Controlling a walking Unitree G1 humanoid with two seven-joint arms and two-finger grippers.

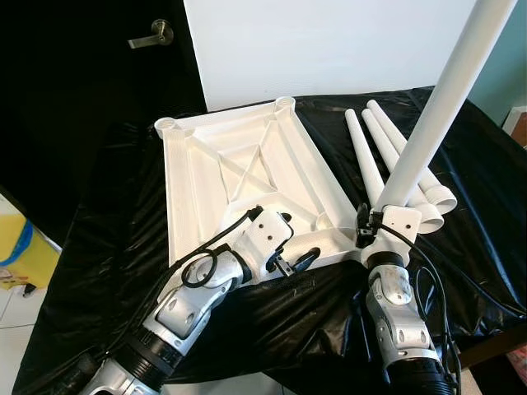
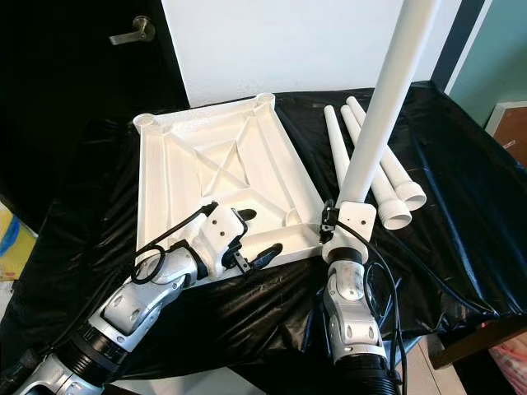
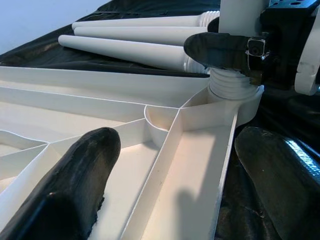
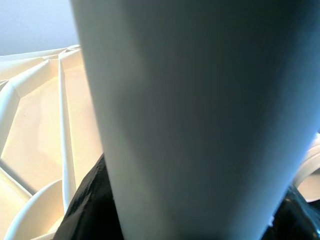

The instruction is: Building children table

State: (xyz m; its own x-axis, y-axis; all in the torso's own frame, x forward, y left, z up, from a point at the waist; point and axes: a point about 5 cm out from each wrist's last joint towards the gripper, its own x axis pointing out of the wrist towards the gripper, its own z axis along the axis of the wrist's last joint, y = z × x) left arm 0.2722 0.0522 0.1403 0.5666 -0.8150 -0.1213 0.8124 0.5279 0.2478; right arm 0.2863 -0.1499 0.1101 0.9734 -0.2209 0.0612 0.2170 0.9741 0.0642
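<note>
Two silver arms reach forward from the near edge over a table draped in glossy black plastic sheeting. The left gripper sits at the near short edge of the upside-down white plastic tabletop, its two black fingers spread apart with the raised rim between them; in the left wrist view one finger lies inside the ribbed underside and the other lies outside over the black sheet, so the rim is straddled, though whether the fingers actually press on it cannot be told. The right gripper is at the tabletop's near right corner, closed around the lower end of a long white plastic table leg that stands up steeply, leaning toward the upper right. The left wrist view shows that leg's threaded end sitting in the round corner socket of the tabletop. In the right wrist view the leg's pale shaft is very close to the camera, with the ribbed underside beside it.

Farther back on the right, three more white tapered legs lie side by side on the sheeting, just beside the tabletop's right edge. At the tabletop's far side, two round corner sockets stand open. Beyond the table are a white wall and a dark door with a metal lever handle.
</note>
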